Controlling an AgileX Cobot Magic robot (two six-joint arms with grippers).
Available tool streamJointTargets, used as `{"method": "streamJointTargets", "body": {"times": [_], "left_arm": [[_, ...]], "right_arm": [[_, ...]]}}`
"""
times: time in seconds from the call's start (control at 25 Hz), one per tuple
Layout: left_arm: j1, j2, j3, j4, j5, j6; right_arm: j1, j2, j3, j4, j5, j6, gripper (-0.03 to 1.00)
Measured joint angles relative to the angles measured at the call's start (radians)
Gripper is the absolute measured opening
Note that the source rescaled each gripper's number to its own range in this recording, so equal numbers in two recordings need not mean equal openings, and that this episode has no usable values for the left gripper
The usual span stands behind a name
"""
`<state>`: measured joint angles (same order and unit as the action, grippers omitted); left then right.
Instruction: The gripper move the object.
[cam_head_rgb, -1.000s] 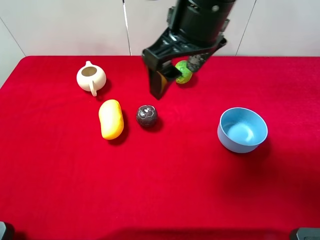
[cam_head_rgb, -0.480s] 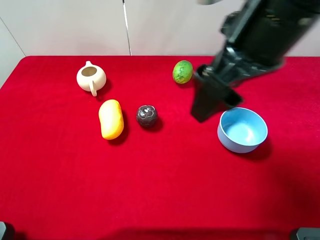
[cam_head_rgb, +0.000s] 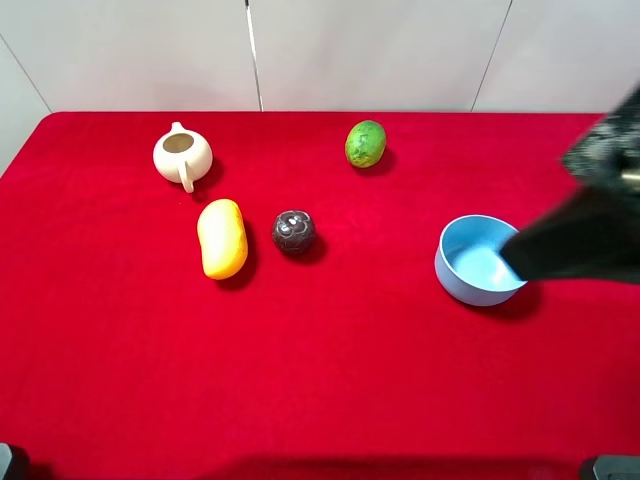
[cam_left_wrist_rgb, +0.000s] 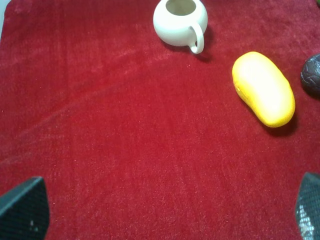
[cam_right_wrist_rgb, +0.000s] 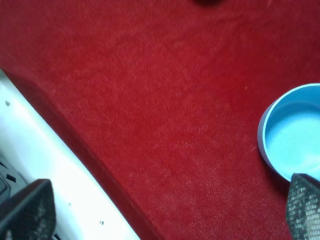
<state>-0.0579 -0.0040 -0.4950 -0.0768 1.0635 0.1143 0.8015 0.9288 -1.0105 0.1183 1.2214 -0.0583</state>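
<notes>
The object (cam_head_rgb: 294, 231) is lying on the red desk (cam_head_rgb: 330, 370), just beside the yellow mango (cam_head_rgb: 222, 238), untouched. A cream teapot (cam_head_rgb: 182, 154) and a green fruit (cam_head_rgb: 365, 144) are sitting farther back. The right gripper (cam_head_rgb: 590, 225) is blurred beside the blue bowl (cam_head_rgb: 483, 259), well apart from the object; its jaws are spread wide with nothing held. The left gripper's (cam_left_wrist_rgb: 165, 210) jaws are likewise being held apart.

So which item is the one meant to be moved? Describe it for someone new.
On the red cloth, find the yellow mango left of centre. Just right of it, apart, sits the ball: small, round, dark brown-purple and glossy, unlike the larger green fruit farther back.
</notes>
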Motion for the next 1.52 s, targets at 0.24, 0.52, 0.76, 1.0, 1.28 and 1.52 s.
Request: {"method": "streamJointTargets", "body": {"times": [0.24,0.52,0.76,1.0,1.28,1.52], "left_arm": [[0.0,0.0,0.0,0.0,0.0,0.0],[0.0,0.0,0.0,0.0,0.0,0.0],[0.0,0.0,0.0,0.0,0.0,0.0],[0.0,0.0,0.0,0.0,0.0,0.0],[0.0,0.0,0.0,0.0,0.0,0.0],[0.0,0.0,0.0,0.0,0.0,0.0]], "right_arm": [[-0.097,-0.201,0.06,0.003,0.002,0.0,0.99],[-0.381,-0.453,0.137,-0.001,0.001,0.001,0.99],[-0.561,-0.66,0.23,-0.002,-0.057,0.001,0.99],[-0.666,-0.792,0.316,-0.002,-0.08,0.001,0.99],[-0.74,-0.89,0.402,-0.002,-0.122,0.001,0.99],[-0.755,-0.934,0.47,-0.002,-0.133,0.001,0.99]]}}
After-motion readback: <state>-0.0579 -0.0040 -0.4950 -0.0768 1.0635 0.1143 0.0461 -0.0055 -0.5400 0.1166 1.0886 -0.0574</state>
